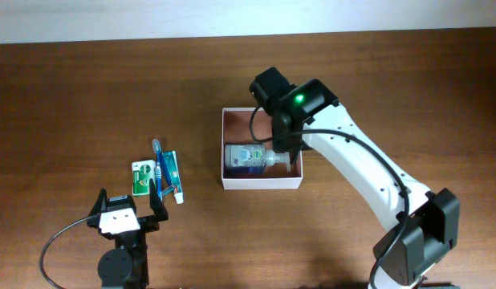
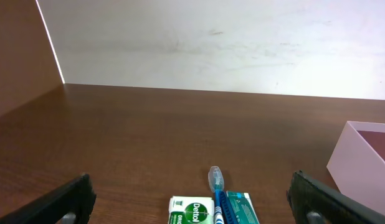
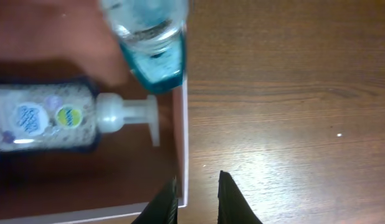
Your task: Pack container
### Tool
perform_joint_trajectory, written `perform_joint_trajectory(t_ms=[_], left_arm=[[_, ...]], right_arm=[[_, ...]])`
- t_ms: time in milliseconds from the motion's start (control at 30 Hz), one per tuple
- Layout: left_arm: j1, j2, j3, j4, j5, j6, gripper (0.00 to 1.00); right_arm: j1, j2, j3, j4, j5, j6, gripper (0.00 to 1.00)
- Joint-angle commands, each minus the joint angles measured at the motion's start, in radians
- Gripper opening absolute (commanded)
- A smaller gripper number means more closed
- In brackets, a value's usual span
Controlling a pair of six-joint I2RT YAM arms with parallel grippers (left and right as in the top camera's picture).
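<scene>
Finds the left gripper wide open and empty, toothbrush just ahead between its fingers, lengthwise along the reach. Puts the container well to the right, pump bottle lying flat inside. Shows the right gripper nearly closed, empty, over its right wall.

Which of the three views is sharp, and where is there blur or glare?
Overhead: sharp, evenly lit; only the green light on the right arm glows bright. Left wrist: Dettol box readable, fingers of the left gripper blurred. Right wrist: soft all over; pump bottle label smeared, blue bottle most blurred.
</scene>
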Motion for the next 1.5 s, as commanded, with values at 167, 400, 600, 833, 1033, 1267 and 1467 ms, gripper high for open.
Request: perform_joint_trajectory(t_ms=[167,400,600,833,1033,1267,1467], left_arm=[[0.006,-0.010,0.000,-0.007,0.007,0.019,1.00],[0.006,-0.010,0.000,-0.007,0.007,0.019,1.00],[0.006,-0.010,0.000,-0.007,0.007,0.019,1.00],[0.006,-0.010,0.000,-0.007,0.007,0.019,1.00],[0.006,-0.010,0.000,-0.007,0.007,0.019,1.00],[0.006,-0.010,0.000,-0.007,0.007,0.019,1.00],[0.006,-0.010,0.000,-0.007,0.007,0.019,1.00]], right_arm=[[-0.164,-0.009,0.023,-0.029,0.044,-0.066,0.15],[-0.378,-0.009,0.023,-0.018,0.039,-0.115,0.15],[-0.572,-0.007,0.008,-0.014,0.040,-0.122,0.54],[-0.706,-0.006,-0.084,0.034,0.036,-0.117,0.99],[-0.736,-0.006,-0.112,0.065,0.037,-0.118,0.99],[-0.736,-0.006,-0.112,0.065,0.036,-0.118,0.99],[-0.736,-0.006,-0.112,0.065,0.036,-0.118,0.99]])
